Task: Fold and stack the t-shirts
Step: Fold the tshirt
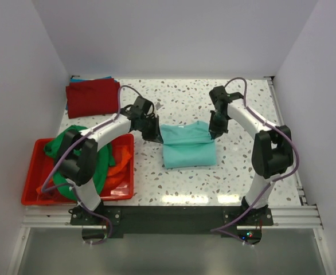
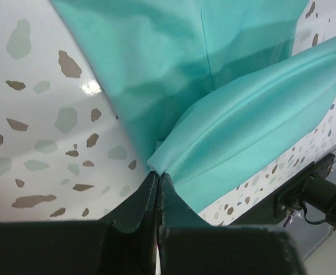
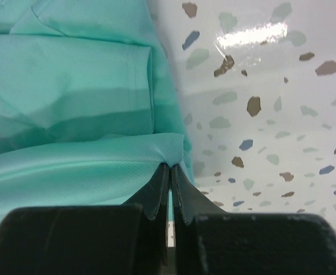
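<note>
Top external view: I am seeing the teal t-shirt point(image 1: 189, 150) lying partly folded in the middle of the worktop point(image 1: 182, 97), a raised fold across its middle stretching between my two arms. The left tool point(image 1: 155, 136) is pinching the fold's left end and the right tool point(image 1: 214, 133) is pinching its right end. A dark red t-shirt point(image 1: 92, 97) is sitting folded at the far left corner. A green t-shirt point(image 1: 62, 143) and an orange t-shirt point(image 1: 121, 163) are spilling out of the red bin point(image 1: 33, 197) at the near left.

Left wrist view: the left tool point(image 2: 158, 179) is pressing its jaws together on a raised fold of teal cloth.

Right wrist view: the right tool point(image 3: 170, 169) is clamping a hem corner likewise, jaws nearly touching.
</note>
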